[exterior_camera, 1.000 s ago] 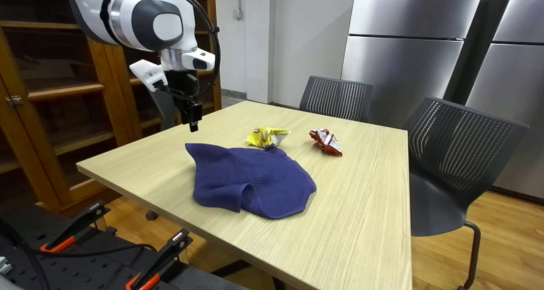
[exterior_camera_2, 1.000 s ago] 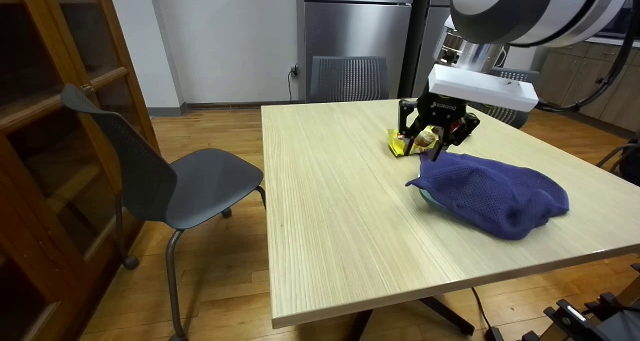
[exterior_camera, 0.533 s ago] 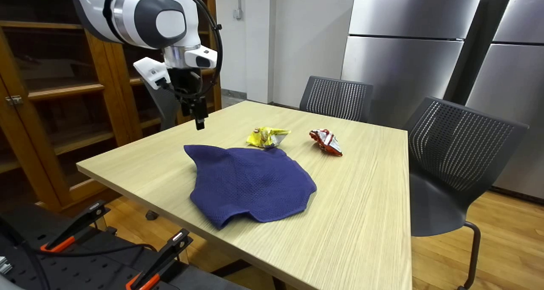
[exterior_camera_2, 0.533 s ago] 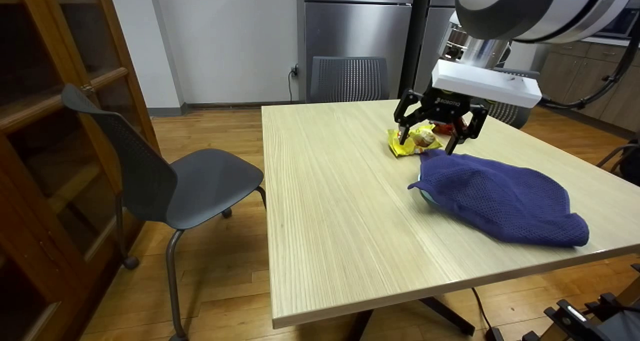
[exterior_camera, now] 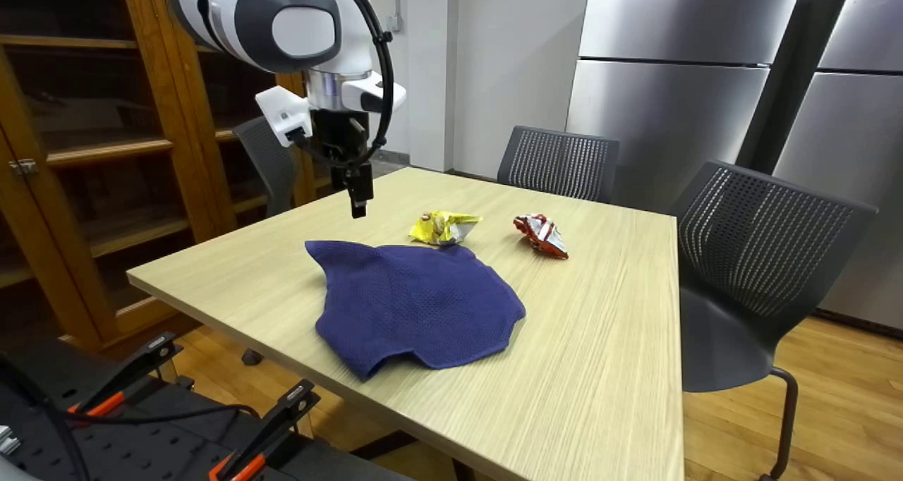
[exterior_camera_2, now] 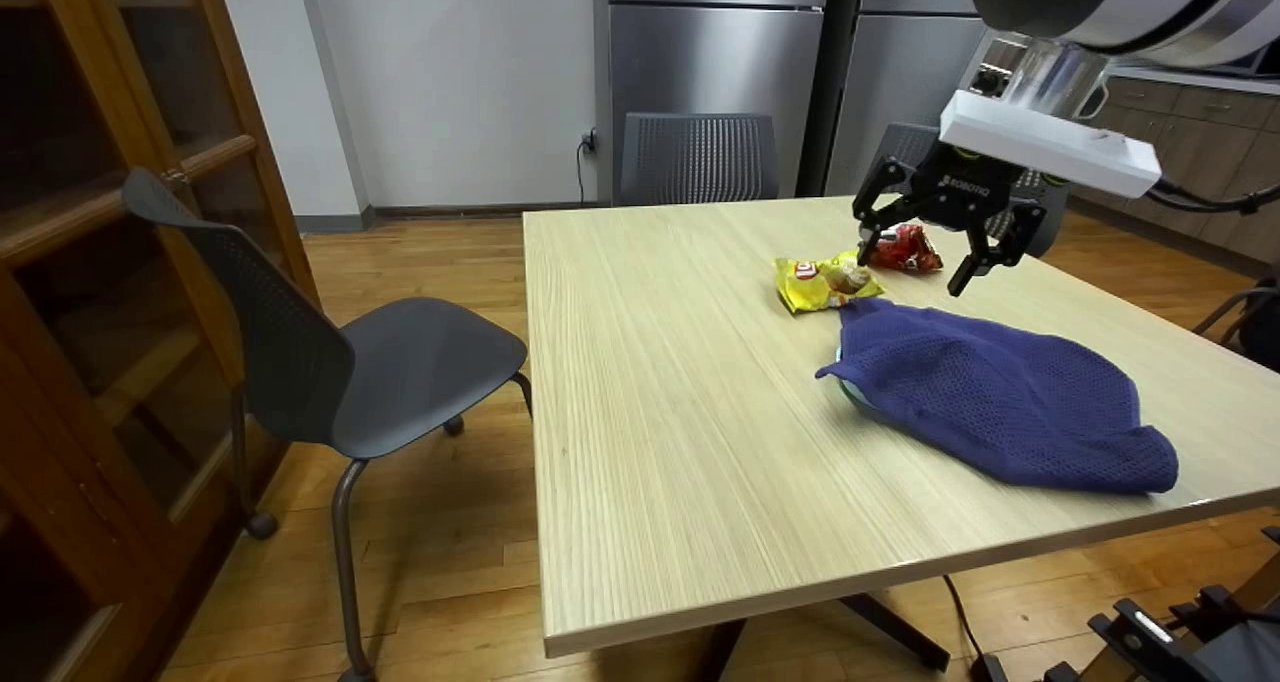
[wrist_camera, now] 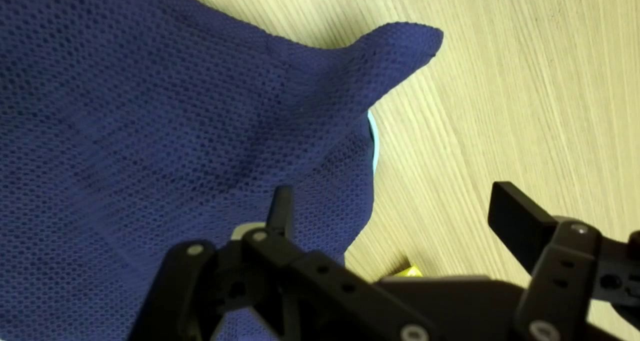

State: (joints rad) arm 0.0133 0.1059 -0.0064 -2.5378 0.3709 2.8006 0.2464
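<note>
My black gripper (exterior_camera_2: 912, 269) hangs open above the table, with nothing between its fingers (wrist_camera: 284, 208). Below it lies a dark blue mesh cloth (exterior_camera: 423, 305), spread loosely, seen in both exterior views. In the wrist view the cloth (wrist_camera: 200, 131) fills the left side, one corner folded outward. A light blue rim (wrist_camera: 375, 141) peeks from under its edge; the rest of that object is hidden. A crumpled yellow bag (exterior_camera_2: 822, 282) lies beside the cloth; only a yellow tip (wrist_camera: 411, 271) shows in the wrist view. Farther off is a red bag (exterior_camera: 542, 235).
The light wooden table (exterior_camera_2: 680, 442) carries all of these. Grey chairs (exterior_camera: 557, 163) stand around it, one (exterior_camera_2: 400, 362) near a side edge. A wooden glass-door cabinet (exterior_camera: 169, 114) and steel refrigerators (exterior_camera: 670, 114) stand behind. Clamps (exterior_camera: 271, 424) sit by the robot's base.
The jaws have spread wider. The cloth's near edge has dropped and unfolded flatter on the table. My gripper has moved rightward in both exterior views, exposing more of the yellow and red bags.
</note>
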